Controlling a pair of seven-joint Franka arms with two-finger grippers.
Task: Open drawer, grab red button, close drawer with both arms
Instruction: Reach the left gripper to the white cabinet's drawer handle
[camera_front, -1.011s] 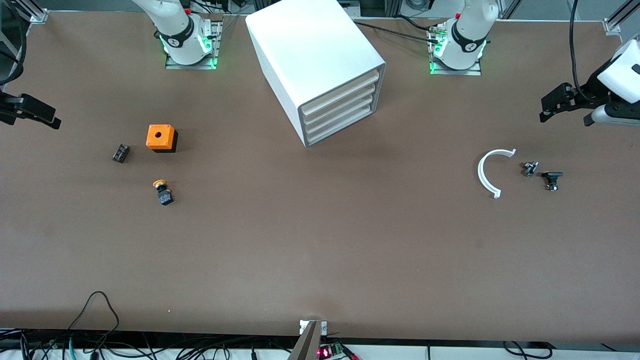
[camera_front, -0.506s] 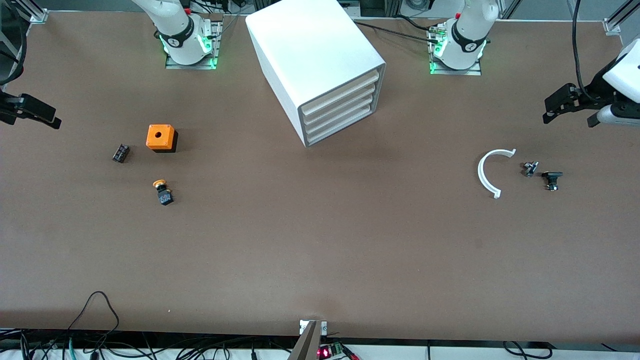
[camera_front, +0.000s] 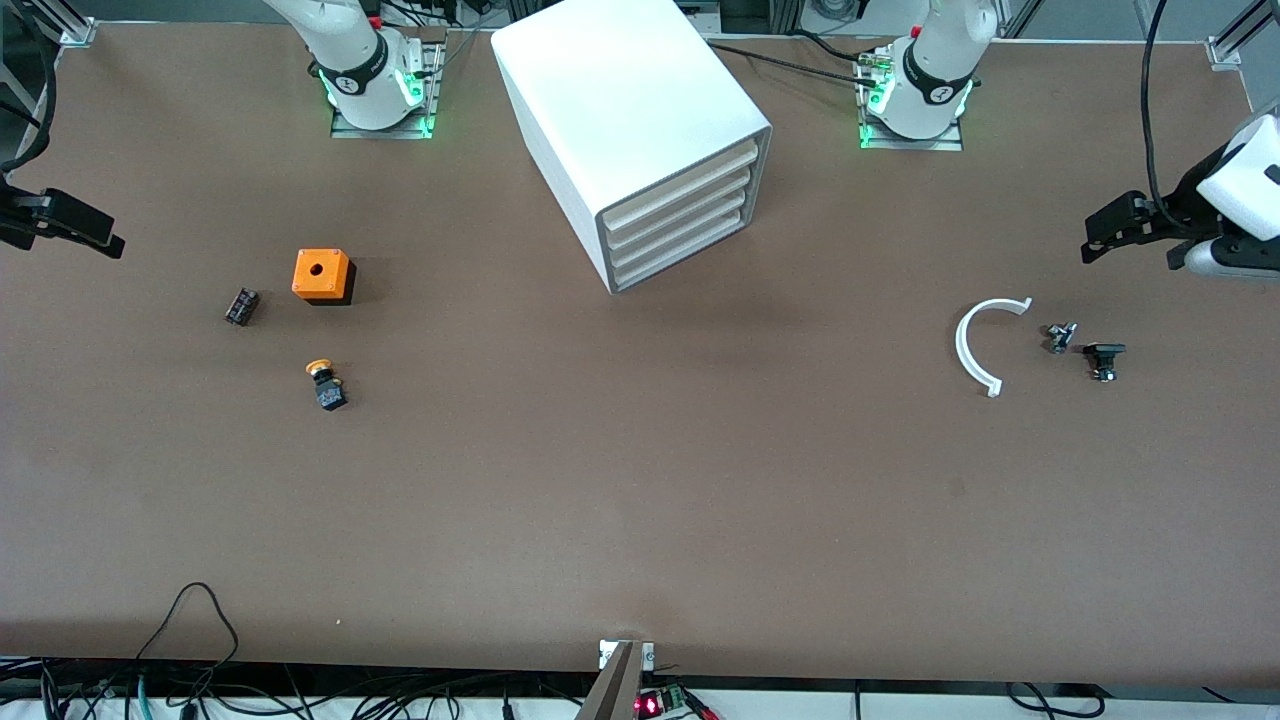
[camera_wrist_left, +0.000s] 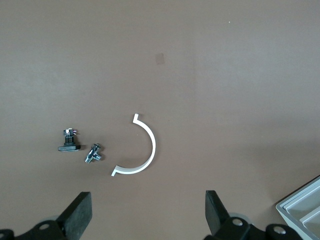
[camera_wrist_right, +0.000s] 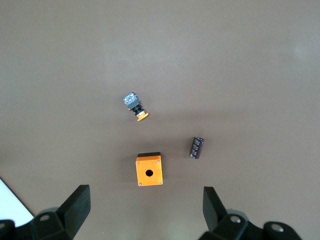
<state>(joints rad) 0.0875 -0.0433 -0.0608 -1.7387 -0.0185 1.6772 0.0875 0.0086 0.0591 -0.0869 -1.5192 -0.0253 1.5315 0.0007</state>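
Observation:
The white cabinet (camera_front: 630, 110) stands between the two arm bases, with all four white drawers (camera_front: 680, 215) shut. A corner of it shows in the left wrist view (camera_wrist_left: 302, 210). The red-capped button is not in view. My left gripper (camera_front: 1095, 238) hangs open and empty over the left arm's end of the table; its wrist view shows it (camera_wrist_left: 147, 215) above bare table by a white arc (camera_wrist_left: 142, 150). My right gripper (camera_front: 100, 235) is open and empty over the right arm's end; it shows in its wrist view (camera_wrist_right: 145, 210) above the orange cube (camera_wrist_right: 149, 170).
The orange cube with a hole (camera_front: 322, 276), a small black part (camera_front: 241, 306) and an orange-yellow capped button (camera_front: 324, 384) lie toward the right arm's end. The white arc (camera_front: 985, 345) and two small metal parts (camera_front: 1060, 337) (camera_front: 1103, 359) lie toward the left arm's end.
My left gripper has shifted slightly over the left arm's end of the table. The right gripper and all objects have stayed put.

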